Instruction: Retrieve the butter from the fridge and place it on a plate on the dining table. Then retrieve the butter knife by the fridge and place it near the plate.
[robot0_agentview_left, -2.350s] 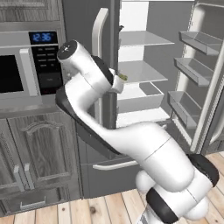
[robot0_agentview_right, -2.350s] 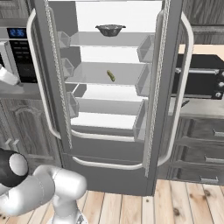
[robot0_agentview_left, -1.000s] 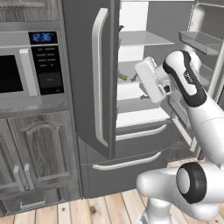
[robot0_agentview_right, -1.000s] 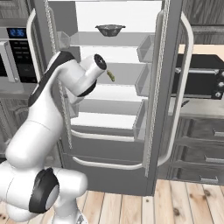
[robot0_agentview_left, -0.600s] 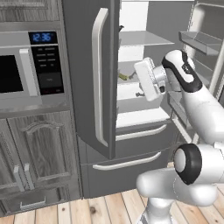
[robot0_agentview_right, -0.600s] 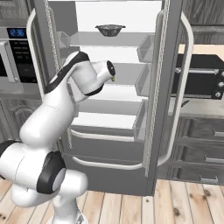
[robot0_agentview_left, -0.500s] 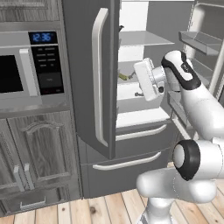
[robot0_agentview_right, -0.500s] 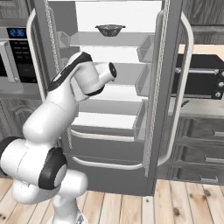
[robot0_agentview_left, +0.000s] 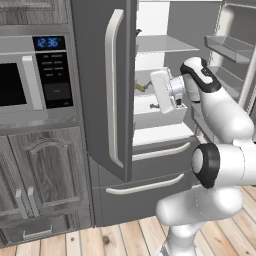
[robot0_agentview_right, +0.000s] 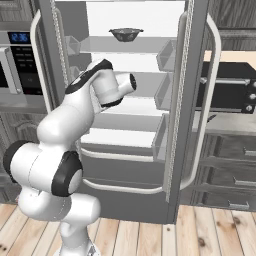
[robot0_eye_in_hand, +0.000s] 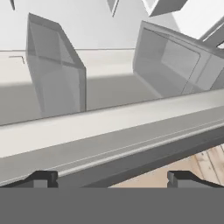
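Basically the pincer (robot0_eye_in_hand: 111, 177) stood wide open and empty inside the open fridge (robot0_agentview_left: 105, 100), while the butter (robot0_agentview_left: 141, 87) lay on the middle shelf just left of and beyond it, long axis unclear at this size.

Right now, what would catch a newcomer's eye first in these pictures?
The white arm, reaching into the open fridge with its gripper wide open and empty at the middle shelves. Next, the small butter stick on the shelf just left of the hand in the left base view, and a dark bowl alone on the top shelf.
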